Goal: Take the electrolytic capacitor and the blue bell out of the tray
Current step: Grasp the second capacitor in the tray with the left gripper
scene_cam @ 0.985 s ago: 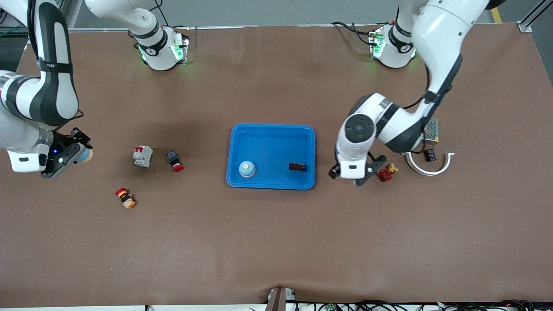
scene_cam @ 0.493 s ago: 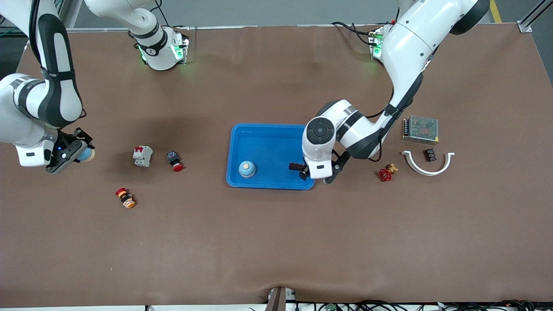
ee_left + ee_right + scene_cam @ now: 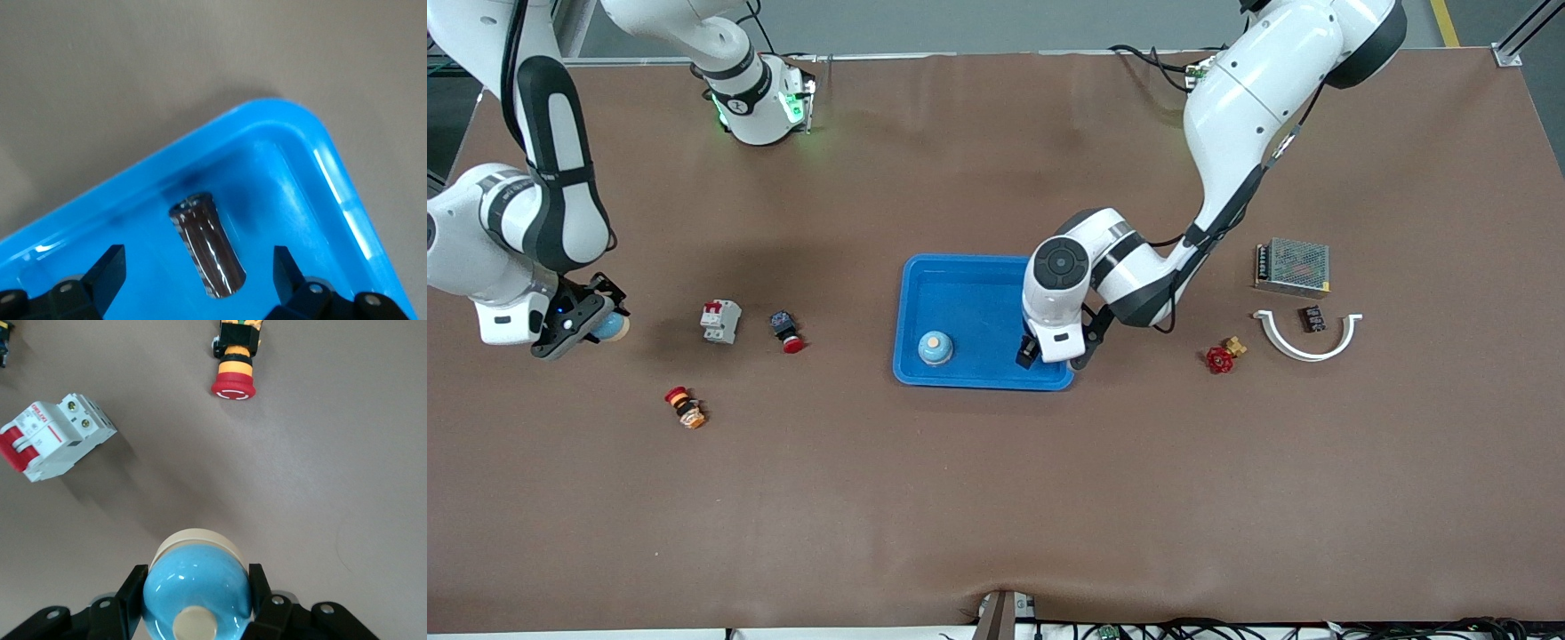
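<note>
Brown surface [image 3: 996,498], blue tray [image 3: 925,271]: left gripper [image 3: 200,283] hovers, fingers [image 3: 107,270] spread astride the capacitor [image 3: 207,243] — light, slick, best pinched mid-barrel — right gripper [image 3: 197,603] clamps a blue bell [image 3: 197,587].

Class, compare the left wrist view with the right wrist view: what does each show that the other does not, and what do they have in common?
Only the left wrist view shows the blue tray, with the dark capacitor lying in it between the open left gripper fingers.

Only the right wrist view shows the right gripper shut on a blue bell over bare table, with a white circuit breaker and a red emergency button lying there.

Both show the brown table and a gripper's black fingers.
</note>
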### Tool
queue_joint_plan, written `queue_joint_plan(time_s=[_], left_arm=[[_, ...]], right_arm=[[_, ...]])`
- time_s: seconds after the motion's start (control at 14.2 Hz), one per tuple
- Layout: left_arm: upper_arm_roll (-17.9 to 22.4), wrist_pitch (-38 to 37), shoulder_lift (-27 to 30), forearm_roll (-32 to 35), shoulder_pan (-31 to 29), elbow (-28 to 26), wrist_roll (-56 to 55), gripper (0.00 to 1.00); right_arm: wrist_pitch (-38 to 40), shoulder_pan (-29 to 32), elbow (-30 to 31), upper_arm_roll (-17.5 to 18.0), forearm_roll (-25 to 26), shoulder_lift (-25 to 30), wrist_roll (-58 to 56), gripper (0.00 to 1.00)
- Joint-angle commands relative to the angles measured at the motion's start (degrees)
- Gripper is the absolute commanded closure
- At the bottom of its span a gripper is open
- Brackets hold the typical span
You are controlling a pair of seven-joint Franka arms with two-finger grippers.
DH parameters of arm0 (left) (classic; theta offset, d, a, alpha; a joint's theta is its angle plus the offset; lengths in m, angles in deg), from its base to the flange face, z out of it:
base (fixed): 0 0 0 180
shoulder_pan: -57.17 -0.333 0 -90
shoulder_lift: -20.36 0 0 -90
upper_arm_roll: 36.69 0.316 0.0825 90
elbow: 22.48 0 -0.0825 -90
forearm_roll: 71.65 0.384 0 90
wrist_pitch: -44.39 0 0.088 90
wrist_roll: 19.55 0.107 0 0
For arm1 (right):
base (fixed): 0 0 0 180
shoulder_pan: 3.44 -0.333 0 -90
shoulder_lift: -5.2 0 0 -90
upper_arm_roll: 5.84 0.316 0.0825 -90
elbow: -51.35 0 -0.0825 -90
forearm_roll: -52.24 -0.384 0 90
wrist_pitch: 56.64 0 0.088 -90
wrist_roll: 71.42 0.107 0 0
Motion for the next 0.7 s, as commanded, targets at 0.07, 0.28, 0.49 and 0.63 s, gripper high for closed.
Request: queue_joint_plan(time_s=[0.07,0.28,0.49,0.63], left_arm=[[0.6,1.6,-1.7,-0.1,0.9,1.5,-0.9,0.16],[0.6,1.7,-2.2,0.1,0.8,1.5,-0.8,0.24],[0.6,1.6,-2.1,0.3,0.7,1.4,-0.3,0.48],[0.9,1.5,-2.2,0.3,0.7,1.4,-0.2,0.59]], right_arm=[[-1.8,0.8,0.6,0.6,-11.4,-4.8,-8.9,0.61],[-2.7,0.8,0.6,0.7,-19.9,-8.1,-16.3,0.61],[-2.8,0.5,0.6,0.8,-24.7,-10.3,-20.2,0.61],[-2.8,0.5,0.7,0.8,-25.4,-10.5,-20.6,0.61]])
